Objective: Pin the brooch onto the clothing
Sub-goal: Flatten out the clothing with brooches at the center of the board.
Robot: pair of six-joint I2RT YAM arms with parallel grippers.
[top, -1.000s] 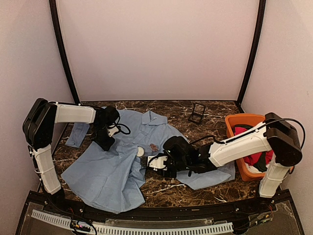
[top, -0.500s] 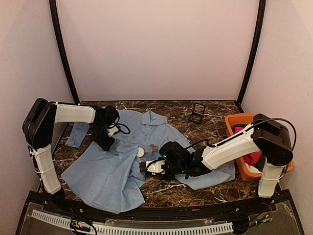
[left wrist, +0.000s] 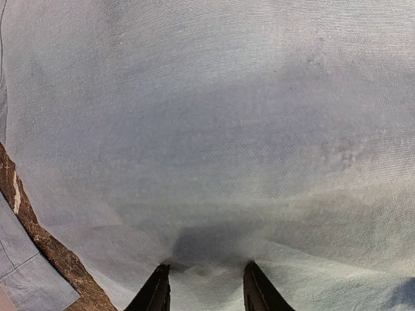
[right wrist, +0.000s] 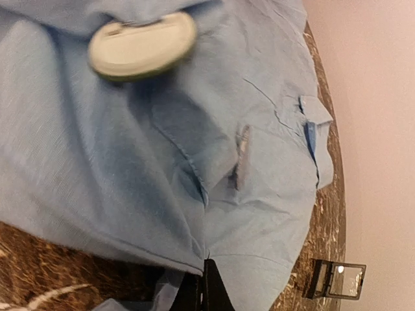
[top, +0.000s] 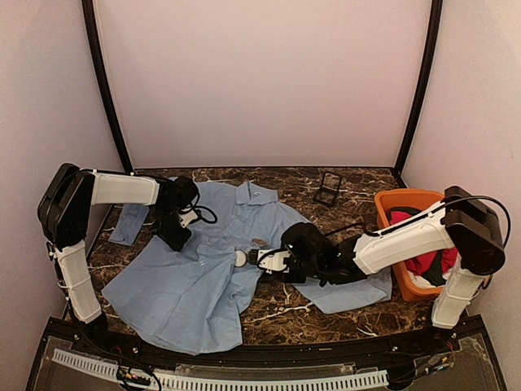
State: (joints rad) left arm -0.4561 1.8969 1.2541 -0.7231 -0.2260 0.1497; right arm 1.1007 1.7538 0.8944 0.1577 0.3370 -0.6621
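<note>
The pinning is not done, as far as I can judge. The shirt (top: pixel 187 285) lies spread front-up on the marble table (top: pixel 277 314), and the brooch (right wrist: pixel 142 45) sits loose on top of the cloth, not fastened through it. It lies on the front panel, on the near side of the collar (top: pixel 256 194) and well apart from it. What is left is to take the brooch up, open its pin and push it through the fabric.

My right gripper (top: pixel 256 259) is closed to a single dark wedge, just beside the brooch on the side away from the collar's left. It holds no brooch. Its tips meet the shirt's edge, and I cannot tell whether cloth is nipped there.

My left gripper (left wrist: pixel 206 267) is down on the shoulder area, left of the collar. Its fingers (left wrist: pixel 155 291) stand a narrow way apart with cloth puckered between them. Whether it is pinched or only pressed, I cannot tell.

The brooch is round, so it has no long axis of its own. Its pale face is turned up. It is plain, with no pin to be seen on it.
</note>
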